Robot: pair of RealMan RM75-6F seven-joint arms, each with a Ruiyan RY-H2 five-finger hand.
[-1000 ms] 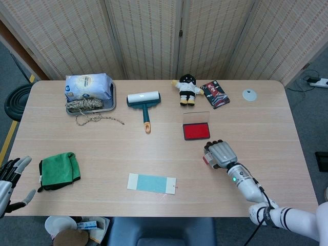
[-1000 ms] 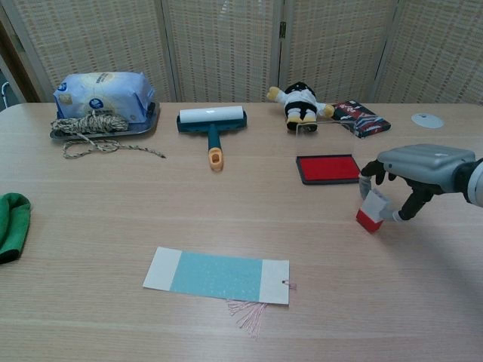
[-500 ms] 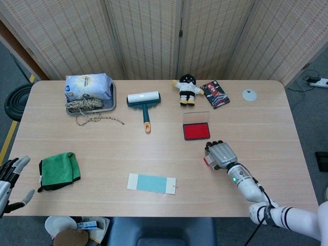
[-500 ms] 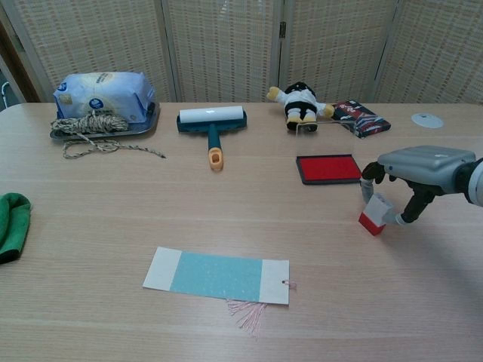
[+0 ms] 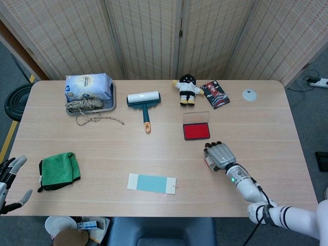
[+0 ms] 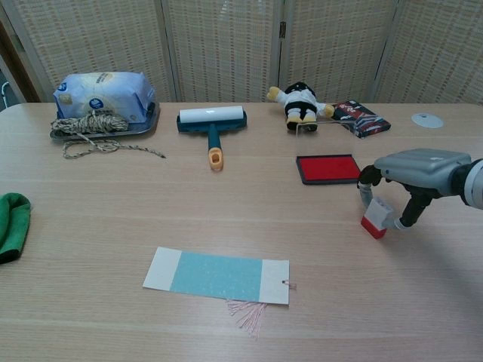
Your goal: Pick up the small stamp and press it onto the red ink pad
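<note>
The small stamp (image 6: 375, 217), white with a red base, sits tilted low over the table, right of centre. My right hand (image 6: 419, 169) arches over it and pinches it between a finger (image 6: 366, 183) and the thumb. In the head view the right hand (image 5: 220, 155) hides most of the stamp (image 5: 208, 163). The red ink pad (image 5: 197, 131) (image 6: 329, 168) lies open a short way beyond the stamp, apart from it. My left hand (image 5: 9, 177) hangs off the table's near left corner, fingers spread and holding nothing.
A blue-and-white card (image 6: 217, 275) lies near the front middle, a green cloth (image 5: 59, 170) at the left. Along the back stand a tray with a bag and rope (image 5: 89, 95), a lint roller (image 5: 144, 102), a plush doll (image 5: 187, 88), a dark packet (image 5: 215, 94) and a white disc (image 5: 249, 94).
My right hand has stayed in about the same place with the stamp in its fingers. My left hand has stayed about where it was at the frame's left edge.
</note>
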